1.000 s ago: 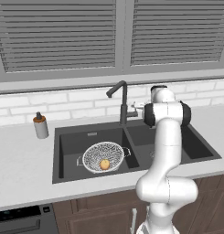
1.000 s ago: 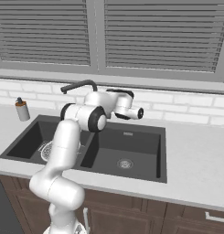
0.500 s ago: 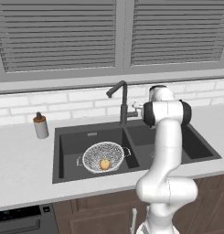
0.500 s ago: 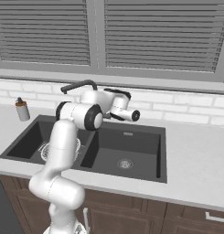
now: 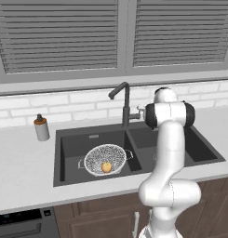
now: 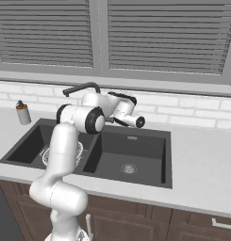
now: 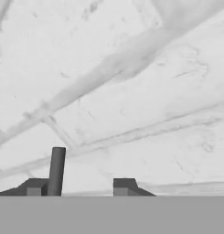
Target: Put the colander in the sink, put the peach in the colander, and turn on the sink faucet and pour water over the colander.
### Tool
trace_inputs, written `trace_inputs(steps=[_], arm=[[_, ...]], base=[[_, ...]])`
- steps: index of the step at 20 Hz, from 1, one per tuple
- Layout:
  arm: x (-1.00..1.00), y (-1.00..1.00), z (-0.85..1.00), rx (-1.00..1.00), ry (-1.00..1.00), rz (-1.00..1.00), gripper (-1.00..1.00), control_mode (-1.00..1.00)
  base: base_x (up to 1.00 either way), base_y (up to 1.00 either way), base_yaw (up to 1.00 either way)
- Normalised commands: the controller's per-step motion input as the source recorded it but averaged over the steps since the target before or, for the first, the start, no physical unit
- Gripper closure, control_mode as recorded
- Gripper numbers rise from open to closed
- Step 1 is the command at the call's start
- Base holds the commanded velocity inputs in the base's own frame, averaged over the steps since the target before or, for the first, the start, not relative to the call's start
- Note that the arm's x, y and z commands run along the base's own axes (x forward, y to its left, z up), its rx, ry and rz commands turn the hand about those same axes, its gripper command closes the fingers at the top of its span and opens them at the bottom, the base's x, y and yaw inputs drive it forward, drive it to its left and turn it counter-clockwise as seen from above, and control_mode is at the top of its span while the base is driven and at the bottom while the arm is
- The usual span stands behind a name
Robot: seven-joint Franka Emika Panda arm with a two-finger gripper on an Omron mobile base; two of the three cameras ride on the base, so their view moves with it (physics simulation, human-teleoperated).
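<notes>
The colander (image 5: 105, 158) sits in the left basin of the sink (image 5: 69, 139), and the peach (image 5: 106, 167) lies inside it. The sink faucet (image 5: 124, 104) rises behind the divider, its spout (image 6: 81, 88) pointing left; no water shows under it. My gripper (image 5: 140, 111) hovers just right of the faucet's base, at the height of the side lever. In the hand view my gripper (image 7: 80, 185) faces the white brick wall. Its jaws stand apart, and a thin dark rod (image 7: 57, 169) rises against the inner side of the left fingertip (image 7: 35, 186), clear of the right one.
A grey soap bottle with an orange cap (image 5: 41, 128) stands on the counter left of the sink. The right basin holds just its silver drain (image 6: 128, 168). The brick backsplash and a window sill with blinds lie close behind the faucet.
The jaws have narrowed from a wider opening. The hand has sunk slightly beside the faucet. The colander and peach have not moved.
</notes>
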Motion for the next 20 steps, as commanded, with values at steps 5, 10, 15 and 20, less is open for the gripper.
trace_inputs(steps=[5, 10, 15, 20], arm=[[0.00, -1.00, 0.00, 0.00, 0.11, -0.18, 1.00, -1.00], [-0.11, -1.00, 0.00, 0.00, 0.08, -0.18, 1.00, -1.00], [-0.86, -0.82, 0.21, 0.00, 0.01, -0.16, 1.00, -1.00], [-1.00, -0.54, 0.45, 0.00, 0.00, -0.16, 1.00, -1.00]], base=[[0.00, 0.00, 0.00], [0.00, 0.00, 0.00], [0.00, 0.00, 0.00], [0.00, 0.00, 0.00]])
